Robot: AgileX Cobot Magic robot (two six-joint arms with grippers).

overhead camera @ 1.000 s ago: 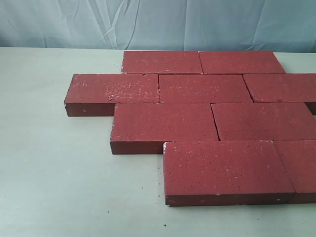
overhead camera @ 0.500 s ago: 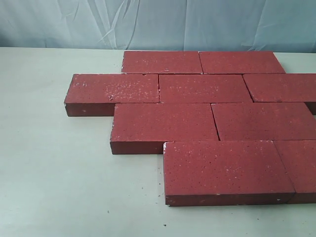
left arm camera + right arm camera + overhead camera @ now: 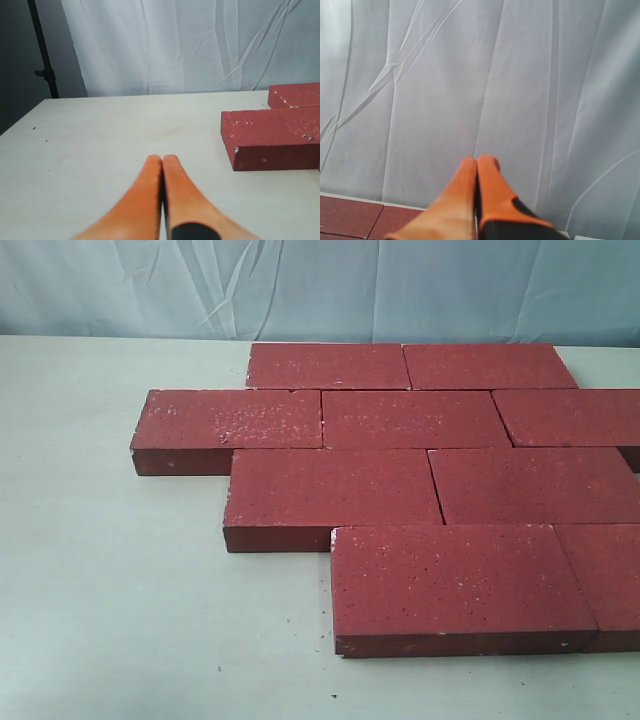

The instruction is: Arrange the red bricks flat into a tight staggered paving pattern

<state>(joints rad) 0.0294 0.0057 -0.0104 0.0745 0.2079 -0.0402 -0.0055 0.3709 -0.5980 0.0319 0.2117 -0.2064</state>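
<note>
Several dark-red bricks (image 3: 400, 480) lie flat on the pale table (image 3: 110, 580) in four staggered rows, edges touching; the rows run off the right side of the exterior view. The nearest full brick (image 3: 455, 585) sits at the front, and the leftmost brick (image 3: 230, 425) juts out in the second row. Neither gripper shows in the exterior view. In the left wrist view my left gripper (image 3: 162, 159) is shut and empty above bare table, with two brick ends (image 3: 272, 137) off to one side. My right gripper (image 3: 479, 161) is shut and empty, raised against the curtain, with bricks (image 3: 355, 216) low in its view.
A white-blue curtain (image 3: 320, 285) hangs behind the table's far edge. A dark stand (image 3: 42, 50) shows beside the curtain in the left wrist view. Bare tabletop spreads left of and in front of the bricks.
</note>
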